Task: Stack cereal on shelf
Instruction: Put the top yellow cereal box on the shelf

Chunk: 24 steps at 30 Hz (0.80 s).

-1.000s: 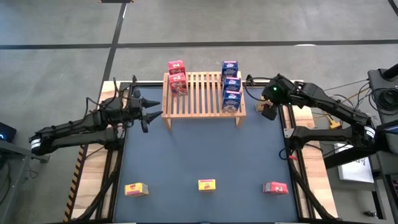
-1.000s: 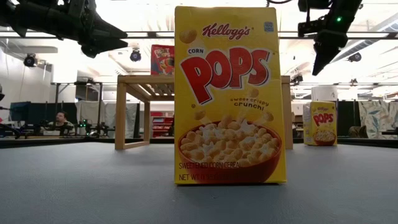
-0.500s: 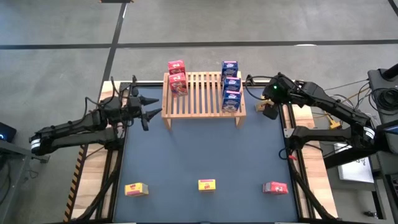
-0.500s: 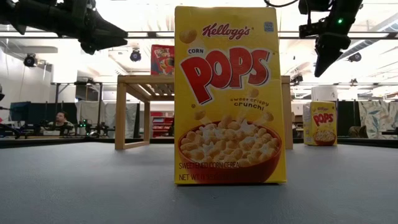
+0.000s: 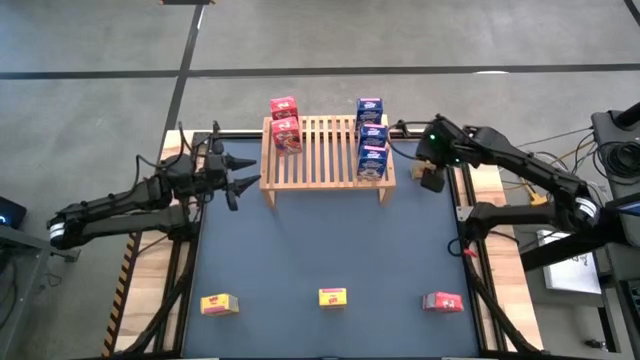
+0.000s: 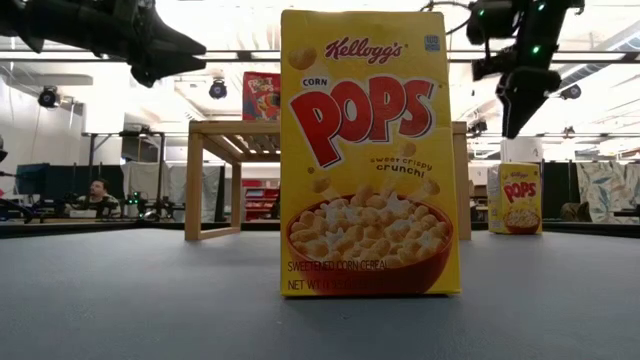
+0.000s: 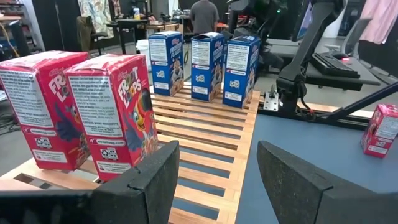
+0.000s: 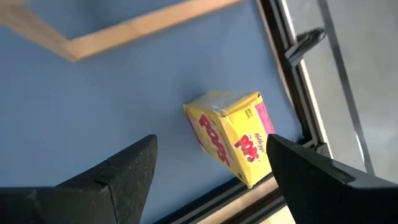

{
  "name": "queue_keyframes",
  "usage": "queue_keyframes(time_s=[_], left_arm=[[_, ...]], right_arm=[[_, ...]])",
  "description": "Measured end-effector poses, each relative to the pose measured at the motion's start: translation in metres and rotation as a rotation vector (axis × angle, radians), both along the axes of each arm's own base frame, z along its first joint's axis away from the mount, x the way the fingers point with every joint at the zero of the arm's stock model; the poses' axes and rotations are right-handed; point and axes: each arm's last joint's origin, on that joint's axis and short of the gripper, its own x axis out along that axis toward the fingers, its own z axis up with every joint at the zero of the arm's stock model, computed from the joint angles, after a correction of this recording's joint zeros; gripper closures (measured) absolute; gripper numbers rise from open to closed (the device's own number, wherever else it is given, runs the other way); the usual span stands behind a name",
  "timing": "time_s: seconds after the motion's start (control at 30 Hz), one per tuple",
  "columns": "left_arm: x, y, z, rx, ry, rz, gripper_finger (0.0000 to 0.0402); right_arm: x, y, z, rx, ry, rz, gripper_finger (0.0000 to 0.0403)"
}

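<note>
Hovering open-fingered above the yellow cereal box [image 8: 233, 134] near the surface's right edge, beside the shelf [image 5: 327, 152], the right hand [image 8: 208, 171] should descend squarely and straddle its narrow sides, while the open left hand [image 5: 243, 172] waits left of the shelf.

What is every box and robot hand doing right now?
Rack: standing, five boxes on it.
Red boxes: two upright on the rack, one on the table.
Blue boxes: three upright on the rack.
Yellow boxes: three on the table.
Left gripper: open, empty.
Right gripper: open, empty, above a yellow box.
</note>
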Motion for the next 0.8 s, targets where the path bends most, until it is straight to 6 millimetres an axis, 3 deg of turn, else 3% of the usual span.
queue_keyframes(time_s=[0.33,0.8], left_arm=[[0.001,0.000,-0.001,0.003,0.007,-0.002,0.0202],[0.001,-0.001,-0.002,0.041,0.039,-0.029,0.0202]], right_arm=[[-0.001,-0.017,-0.010,-0.023,0.127,0.042,0.0110],[-0.017,-0.039,-0.004,-0.030,-0.041,-0.008,0.0110]])
